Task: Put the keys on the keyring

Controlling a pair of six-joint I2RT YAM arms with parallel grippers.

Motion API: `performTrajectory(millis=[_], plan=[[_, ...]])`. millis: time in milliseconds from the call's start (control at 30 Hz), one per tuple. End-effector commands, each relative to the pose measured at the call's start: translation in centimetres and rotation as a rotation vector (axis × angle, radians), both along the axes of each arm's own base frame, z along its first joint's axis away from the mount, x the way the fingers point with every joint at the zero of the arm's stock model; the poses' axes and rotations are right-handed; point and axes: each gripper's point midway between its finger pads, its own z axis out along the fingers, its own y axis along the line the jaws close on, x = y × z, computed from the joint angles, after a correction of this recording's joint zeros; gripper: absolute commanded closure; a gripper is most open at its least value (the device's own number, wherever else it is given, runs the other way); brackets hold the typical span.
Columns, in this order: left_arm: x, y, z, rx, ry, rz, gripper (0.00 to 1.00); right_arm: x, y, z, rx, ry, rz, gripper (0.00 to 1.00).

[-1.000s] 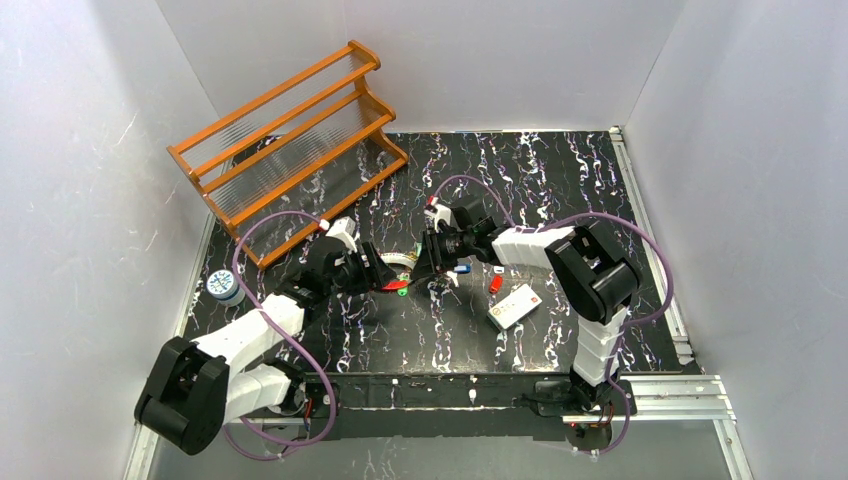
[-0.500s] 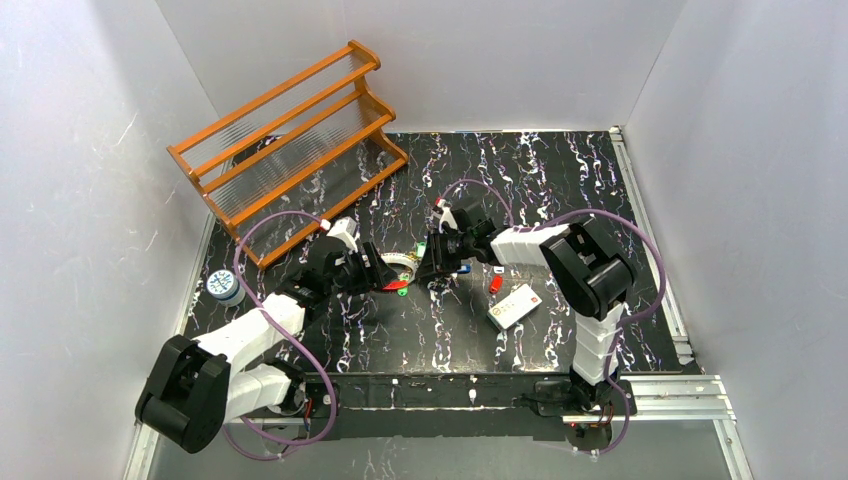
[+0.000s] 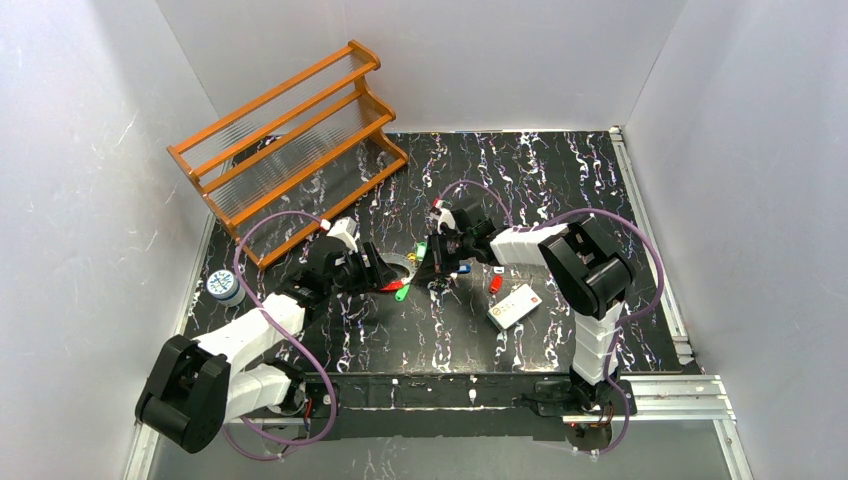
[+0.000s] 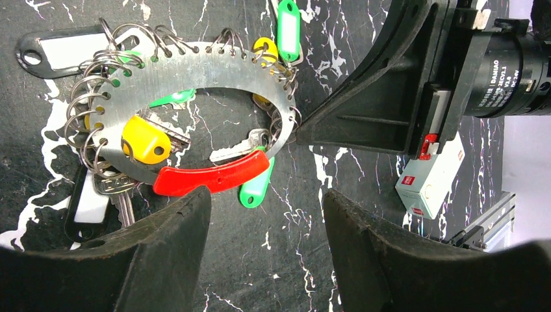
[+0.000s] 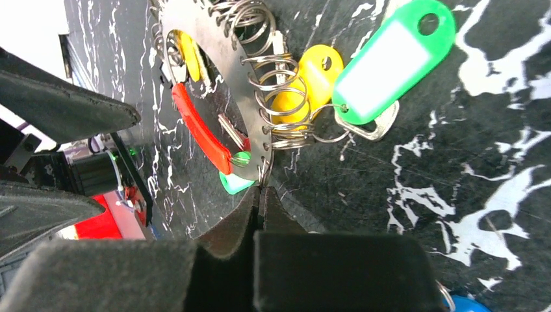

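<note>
1. Progress: the keyring (image 4: pixel 214 71), a flat silver oval band w/ small split rings (image 5: pixel 273 84) along its rim, is seen near the ctr of the table (image 3: pixel 560 180). Several keys (image 4: pixel 144 140) and a green tag (image 5: pixel 390 62) are already hung on it, so the job is judged partly done.
2. Left to do: a blue key (image 3: pixel 462 268) at 3 o'clock of the ring and a red key (image 3: pixel 495 284) at 4 o'clock are seen loose on the table, apart from it. A white card (image 3: pixel 513 305) lies further out at 4 o'clock. At least 2 keys are judged unthreaded.
3. The right gripper (image 5: pixel 260 195): jaws are pressed fully together, tips set against the rim at the ring's 3 o'clock side (top view). Whether the band or 1 split ring is pinched can't be told.
4. The left gripper (image 4: pixel 266 195): jaws are held well apart, nothing gripped. It is placed at the ring's 9 o'clock side (top view), w/ the ring just ahead of the gap.
5. Orientation: the ring is laid flat. In the left wrist view its long axis runs approx. 9 to 3 o'clock, and a red bar (image 4: pixel 214 177) lies along the lower edge on nearly the same line. In the right wrist view the axis runs approx. 11 to 5, and the green tag's hole end is pointed to 1 o'clock.
</note>
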Motion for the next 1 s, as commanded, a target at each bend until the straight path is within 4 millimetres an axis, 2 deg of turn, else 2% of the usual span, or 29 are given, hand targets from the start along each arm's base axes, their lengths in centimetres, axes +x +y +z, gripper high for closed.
performTrajectory(millis=[0,100,167,233,333,500,867,967], plan=[[0.3,-0.1,0.5,-0.001,-0.011,-0.004,0.38,-1.0,1.7,2.7,0.09,-0.081,0.131,0.99],[0.3,-0.1,0.3,0.002,-0.009,-0.005,0.38,-1.9,1.8,3.3,0.111,-0.111,0.174,0.99],[0.3,-0.2,0.3,0.0,-0.007,-0.006,0.38,-2.0,1.6,3.8,0.125,-0.132,0.173,0.88],[0.3,-0.2,0.2,-0.002,-0.003,-0.007,0.38,-1.7,1.4,4.1,0.117,-0.153,0.156,0.73],[0.2,-0.3,0.1,-0.006,0.002,-0.009,0.38,-1.0,1.0,4.1,0.096,-0.164,0.111,0.61],[0.1,-0.1,0.0,0.002,0.002,-0.006,0.38,-0.1,0.4,3.6,0.043,-0.179,0.058,0.6],[0.0,0.0,-0.2,0.006,0.008,-0.003,0.38,0.0,0.3,1.4,-0.019,-0.109,0.053,0.62],[0.0,-0.1,-0.3,0.006,0.01,-0.006,0.38,-0.1,0.6,0.7,-0.015,-0.08,0.055,0.65]])
